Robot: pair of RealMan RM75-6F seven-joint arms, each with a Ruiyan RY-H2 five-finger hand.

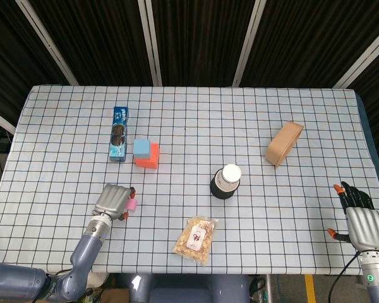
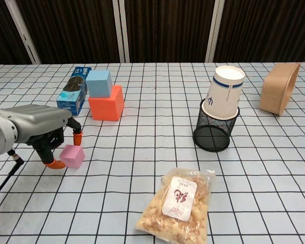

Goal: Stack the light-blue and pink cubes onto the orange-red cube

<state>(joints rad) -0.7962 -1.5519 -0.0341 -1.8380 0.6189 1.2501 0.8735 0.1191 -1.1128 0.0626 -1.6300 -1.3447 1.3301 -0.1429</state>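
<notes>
Open worktop (image 2: 142,137) lies between the pink cube (image 2: 71,155) and the stack; the biscuit box (image 2: 73,90) crowds the stack's left side.

Bright, even overhead light; soft shadows, sharp pics, no glare.

Left hand (image 2: 40,129) low, right hand (image 1: 364,226) spread.
</notes>
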